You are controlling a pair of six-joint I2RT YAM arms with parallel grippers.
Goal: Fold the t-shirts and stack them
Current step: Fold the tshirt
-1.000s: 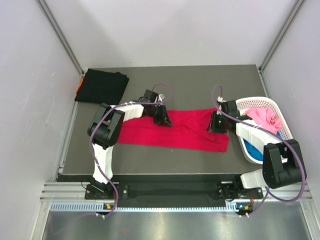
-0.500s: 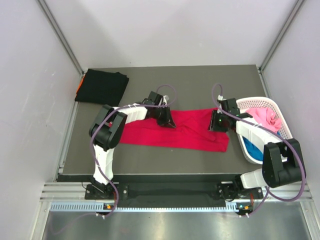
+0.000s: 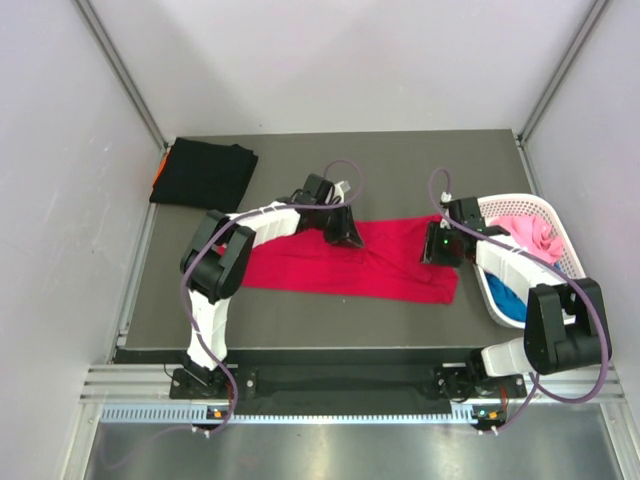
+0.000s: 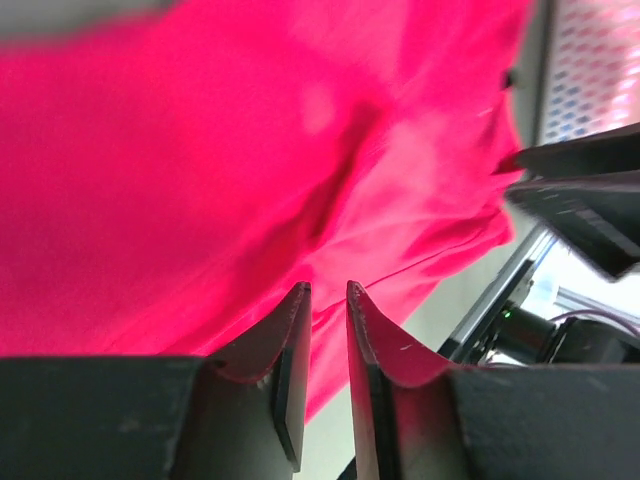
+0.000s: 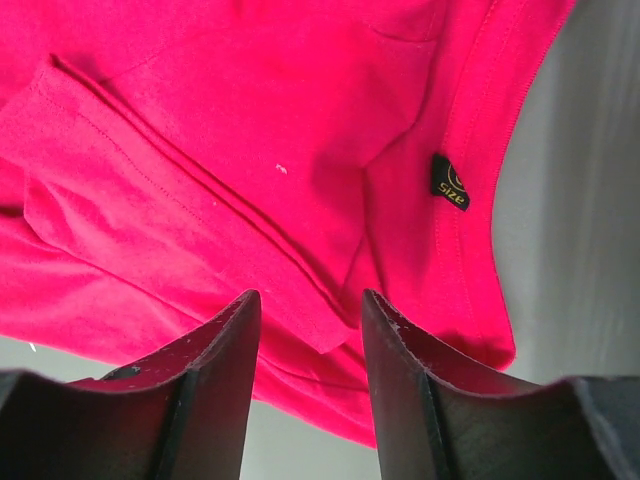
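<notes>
Red t-shirt [image 3: 395, 268] lying across the desk [image 3: 300, 322], left hand [image 4: 328, 292] slightly open just above its cloth, right hand [image 5: 308, 298] spread apart above the collar label [image 5: 450, 182]

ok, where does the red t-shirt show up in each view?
Top external: the red t-shirt lies across the middle of the table, its right end beside the white basket.
Left wrist: it fills most of the frame; basket lattice in the top right corner.
Right wrist: it fills the upper frame, black size tag at right; basket not in view.
Shared landmark: the basket, in the top and left wrist views only.
</notes>
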